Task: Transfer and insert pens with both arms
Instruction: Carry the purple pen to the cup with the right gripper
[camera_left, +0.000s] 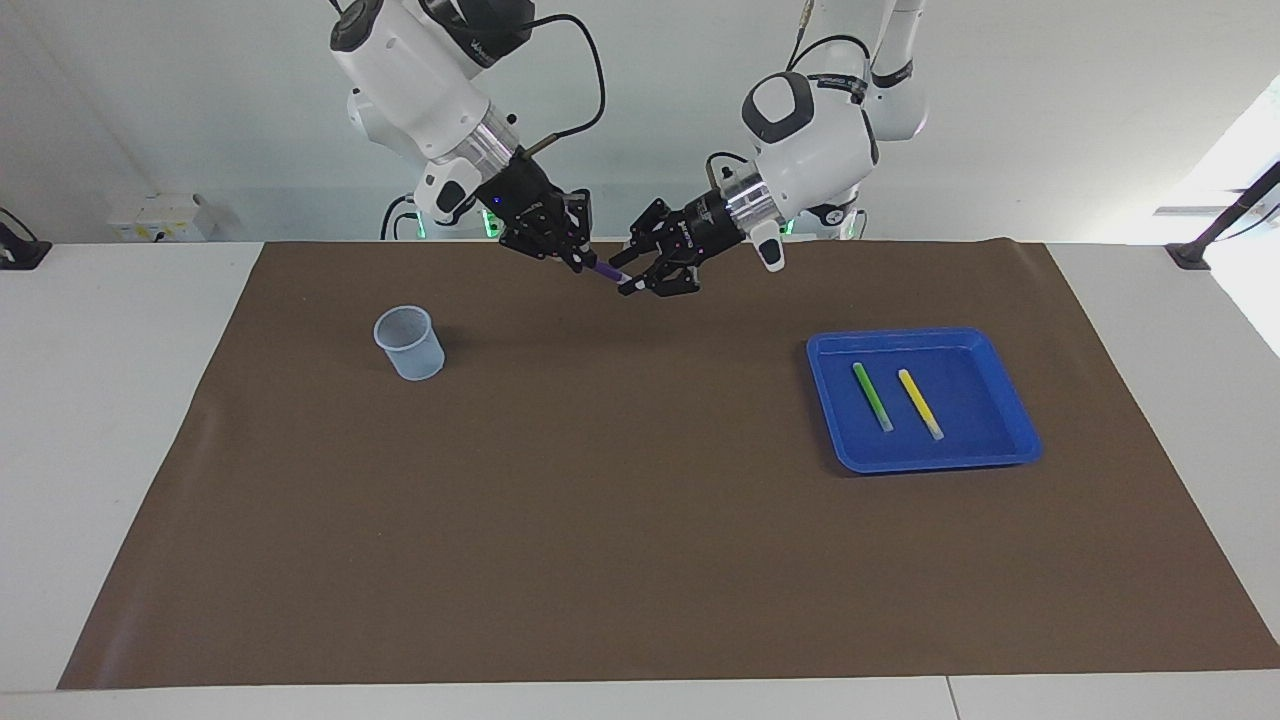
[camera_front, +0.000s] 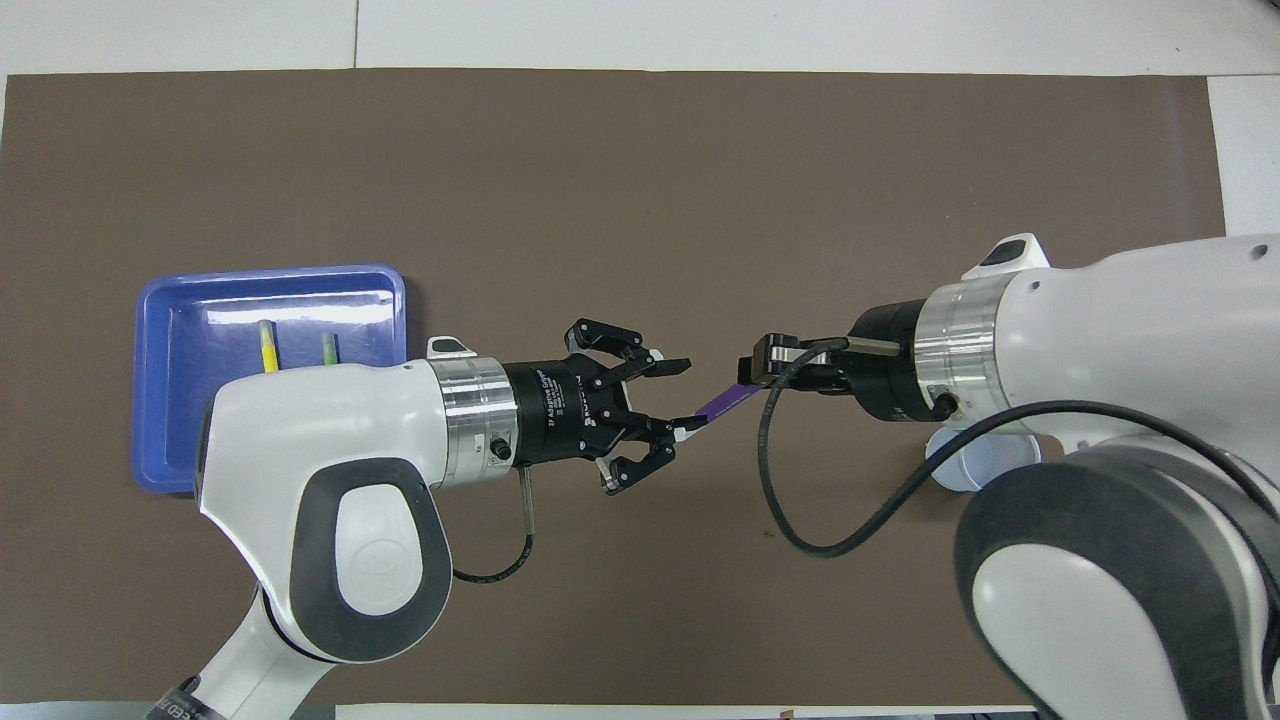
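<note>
Above the brown mat (camera_left: 640, 560), mid-table: purple pen (camera_front: 728, 399), handover step. Right gripper (camera_front: 762, 368) clamped on one end; left gripper (camera_front: 672, 396) spread wide around its pale tip. Next, likely: carry to cup (camera_left: 410, 343). Green pen (camera_left: 872, 396), yellow pen (camera_left: 919, 403) in blue tray (camera_left: 1015, 420).

pens: 3 (green (camera_left: 872, 396), yellow (camera_left: 919, 403), purple (camera_front: 729, 402)) | tray (camera_left: 1010, 440): 1 | cup (camera_left: 409, 343): 1 | arms: 2

The left arm (camera_front: 330, 500) hides the tray's (camera_front: 165, 400) near part; the cup (camera_front: 975, 465) – partly under the right arm (camera_front: 1130, 420).
</note>
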